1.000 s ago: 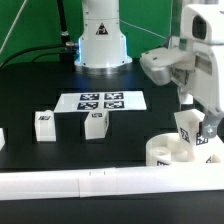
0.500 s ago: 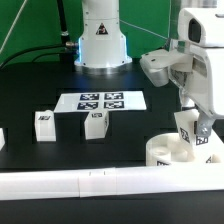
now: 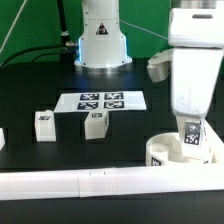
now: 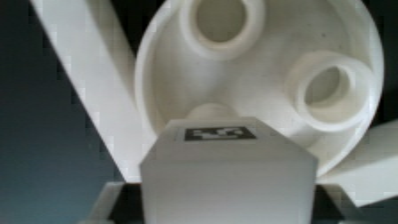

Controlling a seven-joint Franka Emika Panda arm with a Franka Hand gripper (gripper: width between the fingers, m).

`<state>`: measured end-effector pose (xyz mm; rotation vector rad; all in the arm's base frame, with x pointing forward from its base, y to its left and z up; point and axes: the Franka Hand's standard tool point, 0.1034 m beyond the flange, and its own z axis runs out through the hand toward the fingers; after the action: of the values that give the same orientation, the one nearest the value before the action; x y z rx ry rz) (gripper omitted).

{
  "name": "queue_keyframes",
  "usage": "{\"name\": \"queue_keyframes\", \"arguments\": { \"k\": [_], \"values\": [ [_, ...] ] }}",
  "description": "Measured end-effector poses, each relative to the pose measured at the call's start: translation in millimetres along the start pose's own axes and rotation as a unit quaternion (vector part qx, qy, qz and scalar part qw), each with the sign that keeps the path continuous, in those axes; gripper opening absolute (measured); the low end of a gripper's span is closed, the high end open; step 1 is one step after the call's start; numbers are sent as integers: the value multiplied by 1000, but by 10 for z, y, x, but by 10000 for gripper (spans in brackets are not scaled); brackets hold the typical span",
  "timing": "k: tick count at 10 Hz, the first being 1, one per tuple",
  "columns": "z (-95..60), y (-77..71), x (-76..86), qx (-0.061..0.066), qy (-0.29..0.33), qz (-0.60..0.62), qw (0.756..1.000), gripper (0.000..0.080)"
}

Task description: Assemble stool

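1 arm (image 3: 190, 70) vertical, gripper (image 3: 192, 132) clamping leg (image 4: 222, 170).

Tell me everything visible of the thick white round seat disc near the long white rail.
The thick white round seat disc looks like plastic. It lies flat on the black table, at the exterior view's lower right, close to the long white rail; whether they touch is unclear. The wrist view shows two round recesses in its top. A small white blocky leg with a marker tag stands upright on it, held by the shut gripper.
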<state>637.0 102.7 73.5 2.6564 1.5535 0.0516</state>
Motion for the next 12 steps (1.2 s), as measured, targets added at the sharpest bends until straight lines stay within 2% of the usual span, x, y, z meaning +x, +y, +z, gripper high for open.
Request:
{"name": "queue_keyframes", "arguments": {
  "k": [2,4,5,6,8,12],
  "values": [
    [6,6,10,15,-3,135,991,335],
    [12,-25,29,23,-6,301,953,337],
    [10,-28,43,38,-18,364,930,337],
    [3,-9,50,59,-27,428,901,337],
    [3,-2,52,58,-29,476,877,337],
    [2,-6,63,55,-35,581,811,337]
  ]
}}
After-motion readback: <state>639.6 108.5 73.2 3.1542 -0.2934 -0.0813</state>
